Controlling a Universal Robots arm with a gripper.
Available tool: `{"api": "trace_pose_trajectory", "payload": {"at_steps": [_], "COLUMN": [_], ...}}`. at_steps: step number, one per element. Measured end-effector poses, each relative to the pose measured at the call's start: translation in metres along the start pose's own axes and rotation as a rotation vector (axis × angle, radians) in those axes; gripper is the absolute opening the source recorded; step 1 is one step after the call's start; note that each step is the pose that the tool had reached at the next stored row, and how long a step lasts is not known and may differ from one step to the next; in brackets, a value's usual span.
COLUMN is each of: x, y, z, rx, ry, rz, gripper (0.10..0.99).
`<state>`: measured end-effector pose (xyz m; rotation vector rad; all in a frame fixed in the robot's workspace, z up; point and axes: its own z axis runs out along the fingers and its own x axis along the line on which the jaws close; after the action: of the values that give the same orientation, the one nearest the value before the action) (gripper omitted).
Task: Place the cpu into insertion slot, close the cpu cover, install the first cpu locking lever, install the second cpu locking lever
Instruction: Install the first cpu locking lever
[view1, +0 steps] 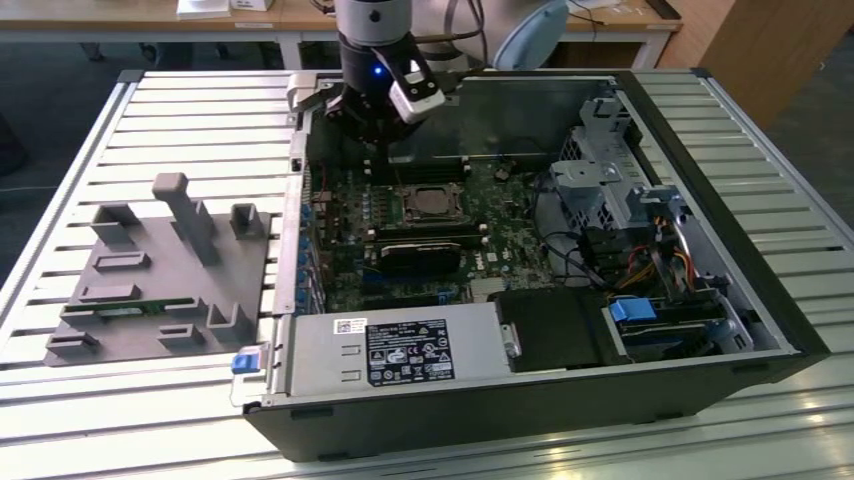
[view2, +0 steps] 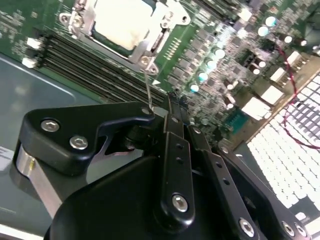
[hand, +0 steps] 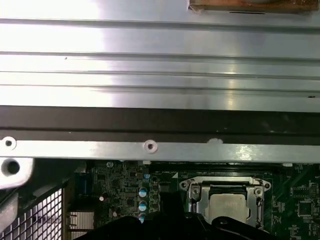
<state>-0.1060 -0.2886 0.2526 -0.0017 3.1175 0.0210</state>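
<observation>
Second wrist view: cpu (view2: 122, 20) seemingly inside insertion slot (view2: 107, 41).

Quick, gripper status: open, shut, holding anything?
Gripper: looks shut, with its tips at the end of the thin locking lever. Whether it actually grips the lever cannot be told.

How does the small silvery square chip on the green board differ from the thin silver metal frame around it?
The small silvery square chip is a solid, plain plate; the thin silver metal frame has a big open window. The chip lies inside that window; the frame, larger, rims it. The frame has screws by its corners; the chip bears none. Both are silvery, square and flat.
</observation>
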Motion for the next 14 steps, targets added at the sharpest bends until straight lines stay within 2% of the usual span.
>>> {"api": "trace_pose_trajectory", "payload": {"at_steps": [12,14], "x": [-0.0363,-0.0384], "y": [0.0021,0.0021], "z": [0.002,0.0025], "rx": [0.0,0.0], "ry": [0.0015,0.0015], "rz": [0.0,0.0], "gripper": [0.106,0.106]}}
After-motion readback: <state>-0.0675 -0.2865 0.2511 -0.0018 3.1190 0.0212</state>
